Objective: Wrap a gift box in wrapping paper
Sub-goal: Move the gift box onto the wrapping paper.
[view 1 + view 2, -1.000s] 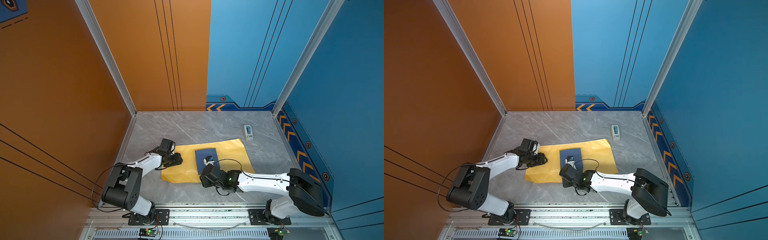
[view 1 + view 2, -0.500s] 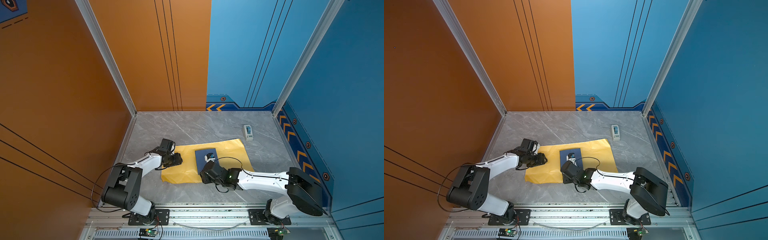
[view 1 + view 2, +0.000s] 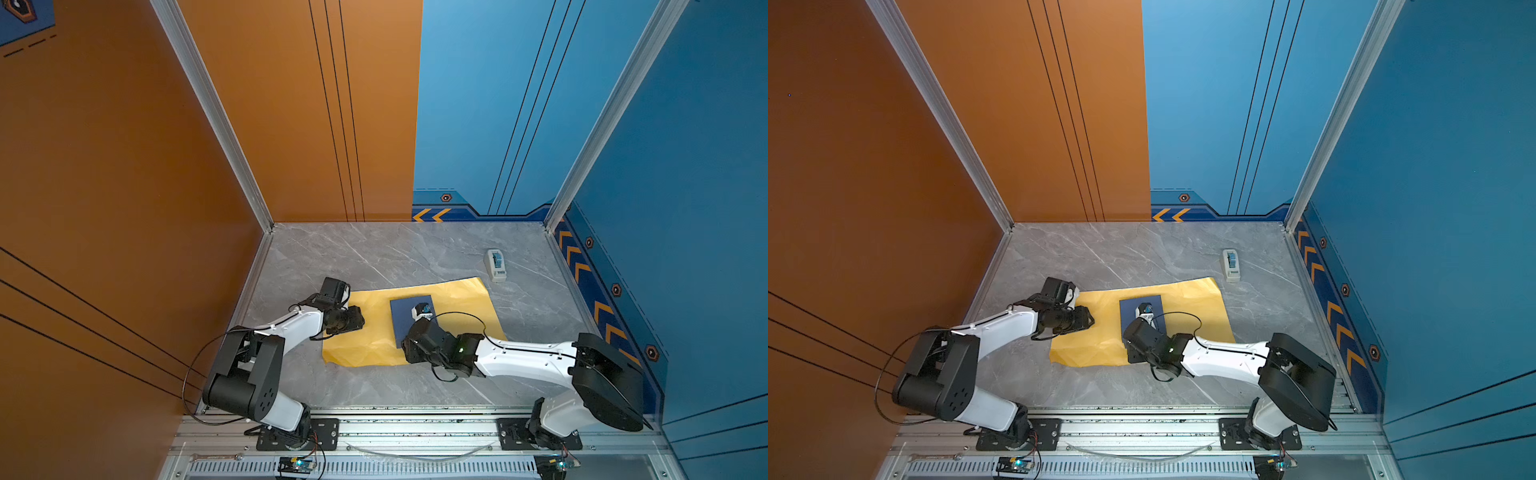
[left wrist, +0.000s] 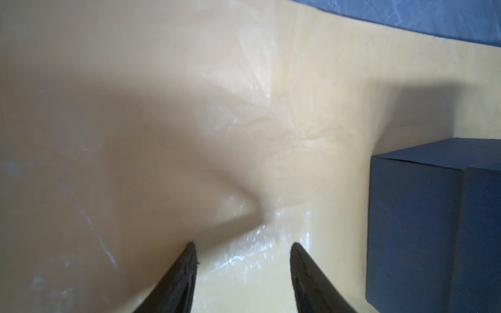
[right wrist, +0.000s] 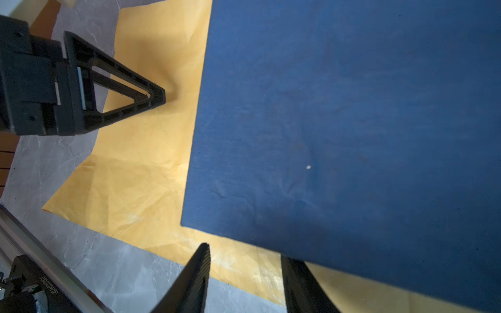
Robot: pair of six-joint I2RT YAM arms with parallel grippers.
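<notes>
Robot lab cell: orange wall panels (image 3: 104, 166), aluminium rail (image 3: 415, 424), marble-look tabletop (image 3: 374, 257).

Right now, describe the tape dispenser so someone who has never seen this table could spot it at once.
Start at the grey marble table, where a yellow sheet of paper lies. Just past the sheet's far corner, toward the blue side wall, sits the tape dispenser. It is small and white with a blue roll, unlike the flat dark blue box on the sheet.
</notes>
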